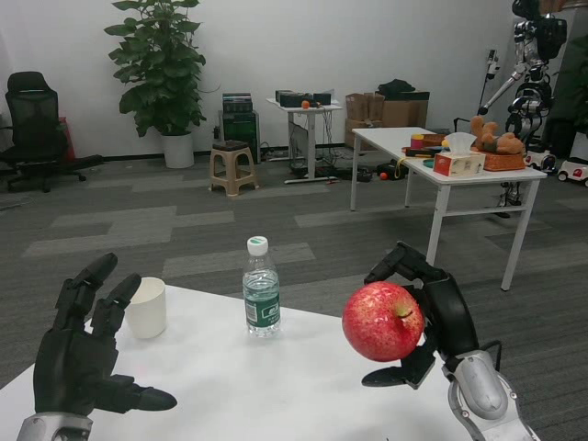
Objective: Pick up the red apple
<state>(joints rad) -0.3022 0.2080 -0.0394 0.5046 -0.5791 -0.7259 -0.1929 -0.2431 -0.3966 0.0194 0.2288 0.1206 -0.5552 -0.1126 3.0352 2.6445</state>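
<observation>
The red apple [382, 321] hangs above the right side of the white table [248, 386], stem end facing right. My right hand [427, 317] grips it from the right, fingers curling over its top and thumb under it. My left hand [83, 344] hovers over the table's left side with its fingers spread and nothing in it.
A water bottle [261, 288] with a green label stands upright at the table's far middle. A white cup [147, 307] stands left of it, close to my left hand's fingertips. Beyond are another white table [432, 156] with clutter, a stool [231, 166] and a potted plant [162, 64].
</observation>
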